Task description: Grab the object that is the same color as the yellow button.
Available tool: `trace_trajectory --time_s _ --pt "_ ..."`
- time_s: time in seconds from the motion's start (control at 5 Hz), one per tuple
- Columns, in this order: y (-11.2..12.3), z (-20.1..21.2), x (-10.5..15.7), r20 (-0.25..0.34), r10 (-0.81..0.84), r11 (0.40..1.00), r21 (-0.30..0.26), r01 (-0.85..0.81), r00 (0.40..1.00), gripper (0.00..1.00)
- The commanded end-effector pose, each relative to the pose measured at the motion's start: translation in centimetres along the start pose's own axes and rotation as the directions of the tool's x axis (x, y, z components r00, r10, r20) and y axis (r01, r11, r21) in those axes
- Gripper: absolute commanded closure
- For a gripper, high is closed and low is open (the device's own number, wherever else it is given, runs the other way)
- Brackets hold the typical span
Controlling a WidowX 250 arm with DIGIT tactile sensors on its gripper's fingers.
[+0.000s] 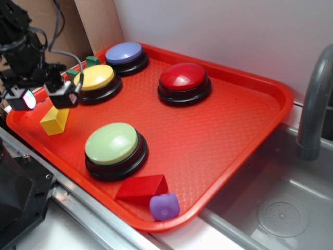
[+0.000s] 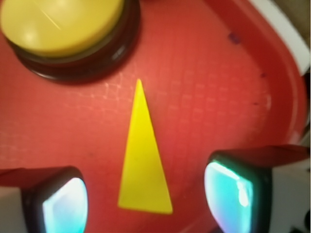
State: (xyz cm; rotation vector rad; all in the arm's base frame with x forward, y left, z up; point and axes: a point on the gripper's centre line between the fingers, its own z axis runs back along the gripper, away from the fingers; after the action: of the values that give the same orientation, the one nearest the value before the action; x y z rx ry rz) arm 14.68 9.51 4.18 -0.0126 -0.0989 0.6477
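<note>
The small yellow wedge block (image 1: 54,121) lies on the red tray (image 1: 218,135) at its left edge, in front of the yellow button (image 1: 95,79). My gripper (image 1: 42,98) hangs open just above the wedge, one finger on each side. In the wrist view the wedge (image 2: 143,160) is a narrow yellow triangle pointing at the yellow button (image 2: 60,26), and it lies between my two fingertips (image 2: 65,204) without touching them. My gripper (image 2: 146,201) holds nothing.
On the tray stand a pale green button (image 1: 114,148), a red button (image 1: 184,82) and a blue button (image 1: 126,56). A red wedge (image 1: 143,187) and a purple toy (image 1: 164,206) lie at the front edge. Green blocks (image 1: 91,61) sit behind the yellow button. A sink (image 1: 281,208) and faucet (image 1: 315,104) are right.
</note>
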Motion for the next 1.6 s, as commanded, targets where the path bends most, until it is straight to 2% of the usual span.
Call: trace_trajectory --time_s 0.0,0.2,0.4,0.6,1.0,1.4 --pt "-0.4 -1.6 -0.2 0.01 0.0 1.0 -0.014 0.0 1.0 0.0" --pt "-0.6 -2.3 -0.4 0.005 -0.006 1.0 0.007 0.006 1.0 0.0" --pt "-0.7 -2.6 -0.6 0.016 0.002 1.0 0.024 -0.002 1.0 1.0" --pt "-1.0 -1.2 -0.5 0.045 0.003 1.0 0.012 -0.004 0.999 1.0" --pt "-4.3 6.0 0.4 0.088 -0.068 0.994 -0.077 0.075 0.994 1.0" --pt "-9.3 12.0 0.3 0.056 -0.261 0.953 -0.143 0.266 0.964 1.0"
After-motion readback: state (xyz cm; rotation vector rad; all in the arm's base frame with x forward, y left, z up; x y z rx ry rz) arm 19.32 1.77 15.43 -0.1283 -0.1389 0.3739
